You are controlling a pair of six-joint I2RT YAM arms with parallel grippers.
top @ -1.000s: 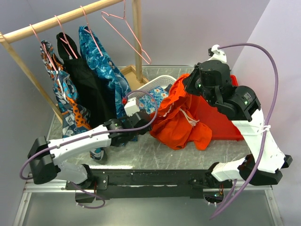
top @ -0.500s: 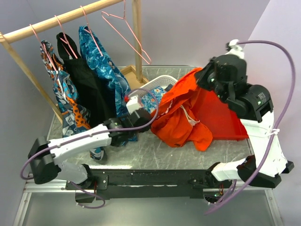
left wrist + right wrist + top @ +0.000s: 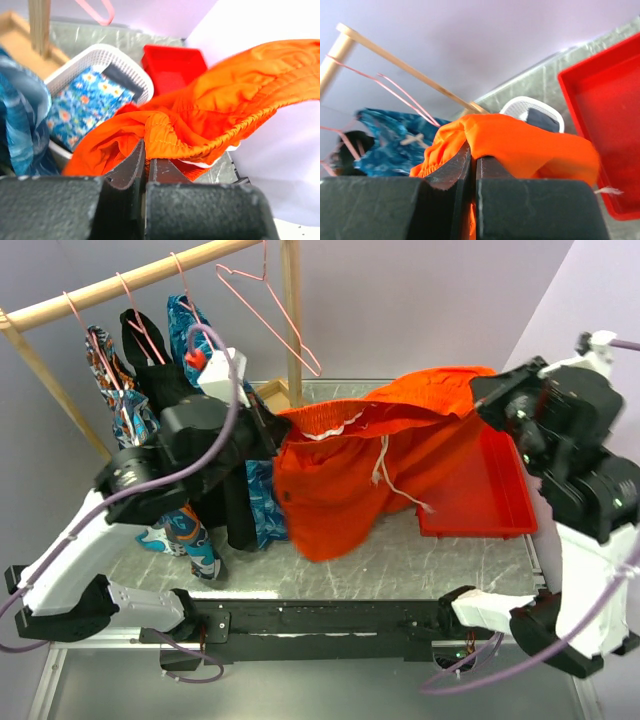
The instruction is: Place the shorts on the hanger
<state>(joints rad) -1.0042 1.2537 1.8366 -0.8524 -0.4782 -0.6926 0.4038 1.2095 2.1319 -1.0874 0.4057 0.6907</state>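
Observation:
The bright orange shorts (image 3: 360, 455) hang stretched above the table between both arms, white drawstring (image 3: 385, 470) dangling. My left gripper (image 3: 275, 435) is shut on the gathered waistband (image 3: 200, 135) at the shorts' left end; fabric bunches at its fingertips (image 3: 146, 155). My right gripper (image 3: 492, 392) is shut on the shorts' right end, cloth (image 3: 530, 145) draped over its fingers (image 3: 472, 152). The empty pink wire hanger (image 3: 268, 310) hangs from the wooden rail, above and behind the shorts' left end.
The wooden rail (image 3: 130, 280) carries other pink hangers with a black garment (image 3: 170, 400) and blue patterned cloth (image 3: 110, 390), close behind my left arm. A red tray (image 3: 480, 490) lies at the right. A white basket (image 3: 107, 62) holds floral cloth.
Left gripper closed on the waistband and rose up and left. Right arm swung up and right. The shorts went from hanging bunched from the right gripper to stretched between both grippers.

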